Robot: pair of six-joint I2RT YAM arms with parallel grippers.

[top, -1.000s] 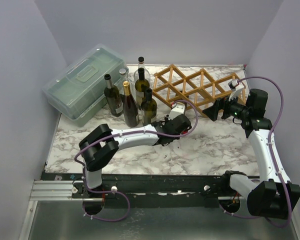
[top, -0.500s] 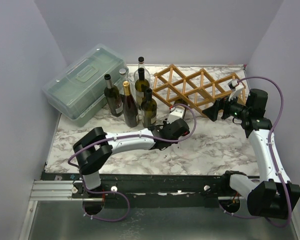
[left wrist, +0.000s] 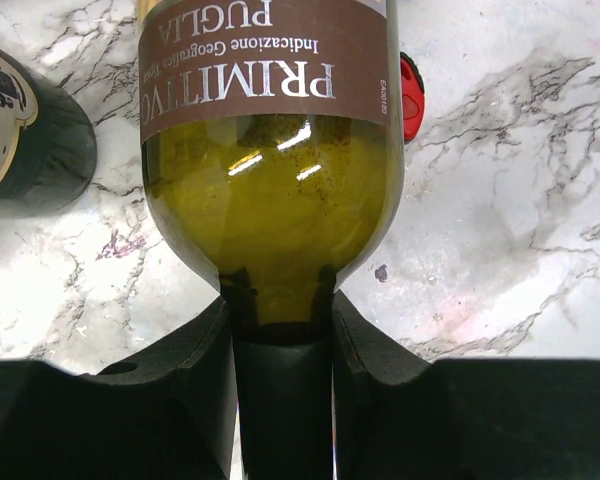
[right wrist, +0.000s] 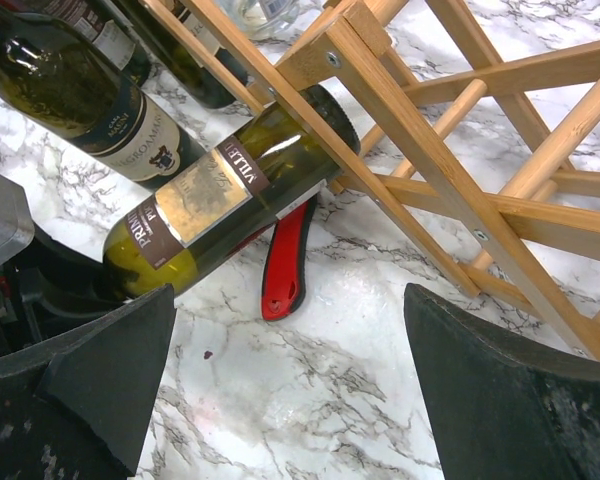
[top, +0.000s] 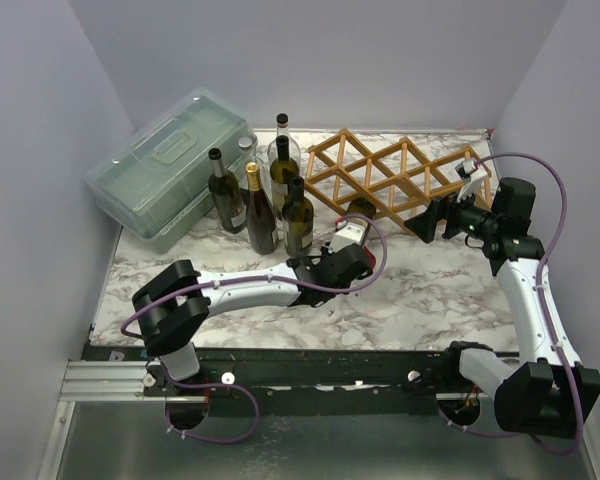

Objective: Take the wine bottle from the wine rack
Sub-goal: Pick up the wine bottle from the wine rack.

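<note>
Extraction step, by my read. Left pincer (left wrist: 280, 340) is clamped tight on the neck of the wine bottle (left wrist: 270, 180), one finger on each side of the dark glass just behind the shoulder. The bottle runs straight ahead of that pincer, lying low, with its label upside down in the wrist view. Its far end, the base, sits inside a lower cell of the wine rack (right wrist: 395, 120) with a wooden slat crossing over it, so it is not out yet.

To do it well:
- Draw back along the bottle's own axis, toward the pincer's wrist, without twisting, so the base slips out between the slats and does not drag the rack along.
- Keep the clamp firm. The neck is smooth and all the weight hangs ahead of the fingers, so sag or slip is likely.
- Raise or turn the bottle only once the base is clear of the wood.
- Watch the red-handled tool (right wrist: 285, 265) lying on the worktop (right wrist: 310, 400) right beneath the bottle's body.
- Do not swing left, since the standing bottles (top: 260, 205) are close on that side of the left pincer.

Right pincer (right wrist: 285, 340) gapes fully and holds nothing. It hovers above the worktop facing the rack, with the bottle ahead and to its left and the lattice ahead and to its right. It could brace the rack if the rack starts to slide.
</note>
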